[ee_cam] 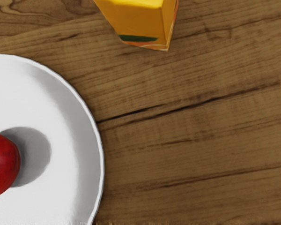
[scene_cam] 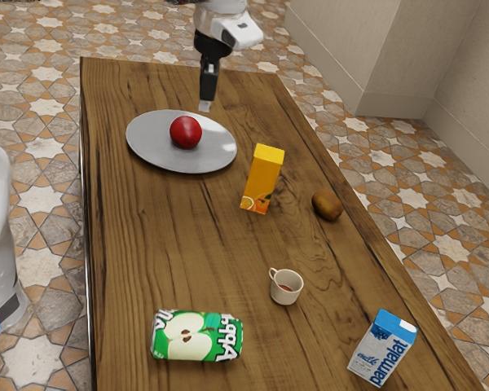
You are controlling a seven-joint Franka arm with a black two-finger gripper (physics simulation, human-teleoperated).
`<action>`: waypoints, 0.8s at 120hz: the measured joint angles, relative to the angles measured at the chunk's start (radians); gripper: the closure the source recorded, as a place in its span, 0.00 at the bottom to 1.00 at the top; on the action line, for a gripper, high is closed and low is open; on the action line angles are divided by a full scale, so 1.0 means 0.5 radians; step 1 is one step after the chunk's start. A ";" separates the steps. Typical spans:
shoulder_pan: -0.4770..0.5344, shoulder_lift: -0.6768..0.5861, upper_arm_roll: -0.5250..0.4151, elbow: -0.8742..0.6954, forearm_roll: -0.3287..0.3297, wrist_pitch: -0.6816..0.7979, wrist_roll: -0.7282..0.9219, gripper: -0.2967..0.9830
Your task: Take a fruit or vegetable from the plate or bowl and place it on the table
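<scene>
Red fruit point(scene_cam: 186, 132), one, on one plate point(scene_cam: 153, 148); tool point(scene_cam: 204, 105) open or closed, I can't tell.

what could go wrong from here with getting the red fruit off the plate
The red fruit is round and sits on a smooth-looking plate, so a nudge from the gripper might roll it away. The tall yellow carton stands close to the plate's edge, so a low swing toward it could knock it over.
</scene>
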State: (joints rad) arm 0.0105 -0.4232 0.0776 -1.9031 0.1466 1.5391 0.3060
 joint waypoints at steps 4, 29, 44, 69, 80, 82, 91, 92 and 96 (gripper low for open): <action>0.000 -0.021 0.019 -0.065 0.016 0.032 0.032 0.23; 0.001 -0.221 0.167 -0.388 0.137 0.163 0.193 0.23; 0.005 -0.263 0.182 -0.494 0.191 0.195 0.265 0.23; 0.048 -0.270 0.267 -0.653 0.231 0.262 0.355 0.23; 0.052 -0.264 0.303 -0.683 0.236 0.308 0.386 0.23; 0.052 -0.263 0.306 -0.688 0.237 0.315 0.391 0.23; 0.055 -0.261 0.343 -0.722 0.239 0.355 0.412 0.23; 0.055 -0.261 0.348 -0.725 0.239 0.359 0.414 0.23; 0.058 -0.259 0.368 -0.732 0.246 0.380 0.422 0.23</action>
State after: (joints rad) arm 0.0395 -0.5527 0.2615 -2.2692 0.2695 1.7293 0.5172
